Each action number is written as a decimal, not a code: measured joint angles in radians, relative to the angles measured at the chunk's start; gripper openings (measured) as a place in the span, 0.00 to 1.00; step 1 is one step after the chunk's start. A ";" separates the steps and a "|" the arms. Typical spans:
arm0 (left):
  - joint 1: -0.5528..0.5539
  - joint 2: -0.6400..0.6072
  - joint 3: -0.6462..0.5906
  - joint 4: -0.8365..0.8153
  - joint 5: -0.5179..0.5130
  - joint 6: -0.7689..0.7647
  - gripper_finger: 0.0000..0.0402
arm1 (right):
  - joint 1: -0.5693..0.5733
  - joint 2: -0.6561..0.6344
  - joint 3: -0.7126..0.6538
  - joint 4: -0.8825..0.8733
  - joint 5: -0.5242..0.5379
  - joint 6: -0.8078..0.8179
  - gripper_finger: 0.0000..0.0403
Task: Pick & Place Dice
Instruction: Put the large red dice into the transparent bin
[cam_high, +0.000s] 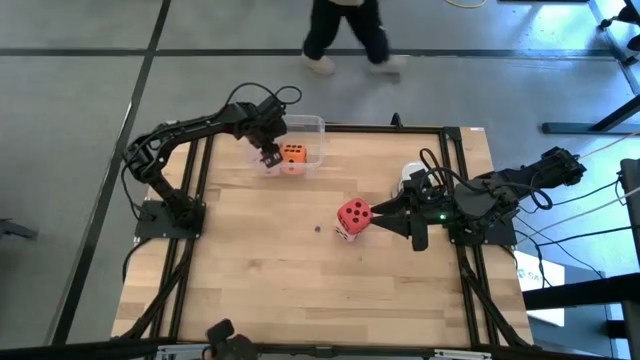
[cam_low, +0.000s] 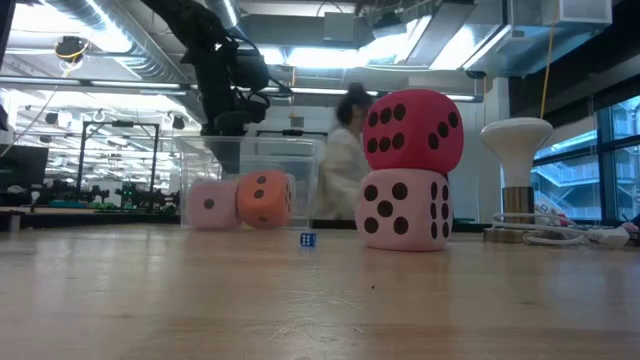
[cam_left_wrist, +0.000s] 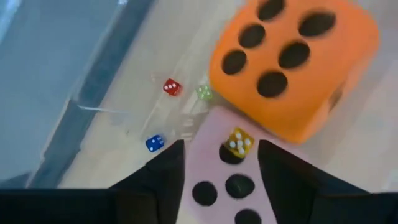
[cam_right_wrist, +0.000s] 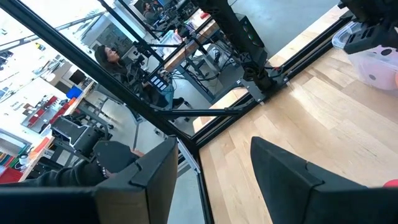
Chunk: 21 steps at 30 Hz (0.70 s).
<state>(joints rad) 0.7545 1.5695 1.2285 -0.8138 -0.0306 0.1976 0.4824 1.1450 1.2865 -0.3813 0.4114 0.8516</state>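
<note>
The left end effector (cam_high: 270, 155) hung over the clear tub (cam_high: 312, 127) at the surface's (cam_high: 260, 270) far edge, its fingers (cam_left_wrist: 163, 177) apart above the pale pink die (cam_left_wrist: 219, 180). That die touched the orange die (cam_high: 293, 153) inside the tub. Mid-surface, the red die (cam_high: 353, 213) sat stacked on a white die (cam_low: 405, 209). The right end effector (cam_high: 385, 217) hung high above the surface, fingers apart and holding nothing.

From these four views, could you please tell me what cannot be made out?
- Pale pink die, high view: mostly hidden under the left gripper.
- White die, high view: covered by the red die stacked on it.
- Person, low view: blurred.
</note>
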 joint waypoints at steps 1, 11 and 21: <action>0.004 0.000 0.000 0.008 -0.002 -0.038 0.49 | 0.000 0.000 0.000 0.000 0.000 0.000 0.50; 0.035 -0.001 0.074 -0.073 -0.022 -0.046 0.48 | 0.000 0.000 0.000 0.000 0.000 -0.005 0.50; -0.005 -0.093 0.217 -0.077 0.090 -0.106 0.36 | 0.000 0.000 0.000 -0.010 0.000 -0.081 0.50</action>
<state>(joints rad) 0.7495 1.4761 1.4454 -0.8907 0.0591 0.0912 0.4824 1.1450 1.2865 -0.3917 0.4113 0.7709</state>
